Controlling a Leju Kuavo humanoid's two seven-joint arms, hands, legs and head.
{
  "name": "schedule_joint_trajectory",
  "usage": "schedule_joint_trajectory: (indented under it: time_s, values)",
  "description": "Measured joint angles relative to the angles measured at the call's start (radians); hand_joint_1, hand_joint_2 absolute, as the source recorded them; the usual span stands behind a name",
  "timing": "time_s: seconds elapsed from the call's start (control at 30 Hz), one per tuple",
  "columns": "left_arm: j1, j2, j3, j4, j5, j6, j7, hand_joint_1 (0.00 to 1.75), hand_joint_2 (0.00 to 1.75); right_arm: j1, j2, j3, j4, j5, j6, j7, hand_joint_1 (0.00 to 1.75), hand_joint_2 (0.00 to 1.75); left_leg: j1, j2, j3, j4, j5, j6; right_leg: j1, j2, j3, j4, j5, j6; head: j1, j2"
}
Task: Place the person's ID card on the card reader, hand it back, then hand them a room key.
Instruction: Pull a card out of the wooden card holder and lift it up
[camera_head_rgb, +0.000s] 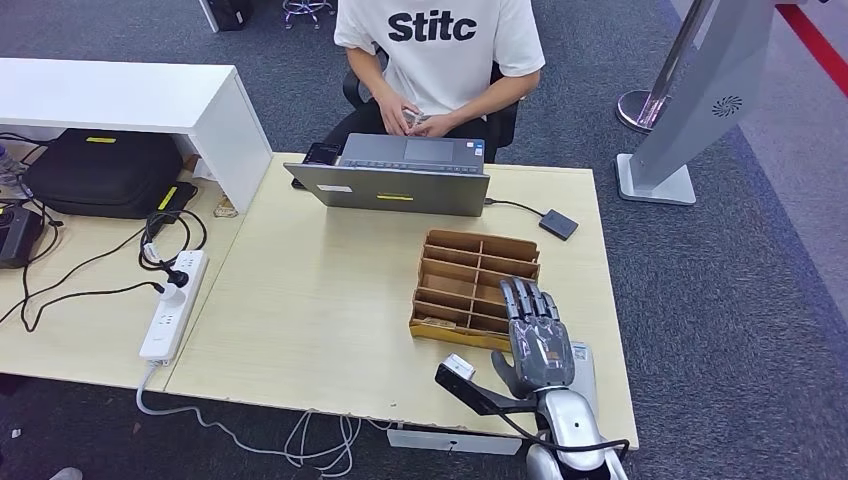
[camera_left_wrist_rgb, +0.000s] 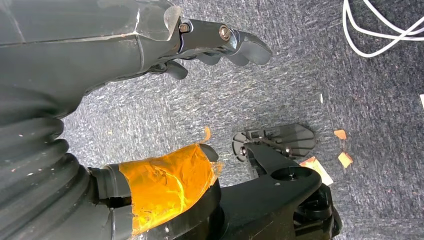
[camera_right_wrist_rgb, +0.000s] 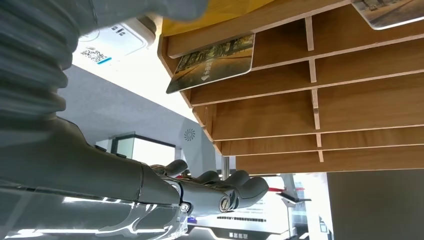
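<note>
Looking from the head view, we see the right hand (camera_head_rgb: 540, 335) flat, fingers spread, holding nothing, over the near edge of the wooden slotted tray (camera_head_rgb: 476, 285) on the desk (camera_head_rgb: 320, 310), while the person (camera_head_rgb: 440, 60) behind the laptop (camera_head_rgb: 395, 180) holds something small we cannot identify. Left wrist view adds the left hand (camera_left_wrist_rgb: 220, 45) hanging over carpet (camera_left_wrist_rgb: 320, 75), fingers loosely curled, empty. Right wrist view reveals a room key card (camera_right_wrist_rgb: 212, 62) lying in a tray slot, with the white card reader (camera_right_wrist_rgb: 117, 42) beside the tray.
</note>
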Motion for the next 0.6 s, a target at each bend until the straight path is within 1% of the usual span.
schedule_joint_trajectory:
  time_s: [0.23, 0.6]
  values:
    - [0.0, 0.0, -0.001, 0.0, -0.001, 0.0, 0.0, 0.0, 1.75, -0.002, 0.001, 0.0, 0.009, 0.0, -0.002, 0.001, 1.35, 1.75, 0.0, 0.0, 0.0, 0.0, 0.0, 0.0, 0.0, 0.0, 0.0, 0.0, 0.0, 0.0, 0.0, 0.0]
    - [0.0, 0.0, -0.004, 0.0, -0.002, -0.001, 0.0, 0.0, 1.75, -0.016, 0.002, 0.0, 0.027, 0.017, -0.001, 0.011, 1.46, 1.75, 0.0, 0.0, 0.0, 0.0, 0.0, 0.0, 0.0, 0.0, 0.0, 0.0, 0.0, 0.0, 0.0, 0.0]
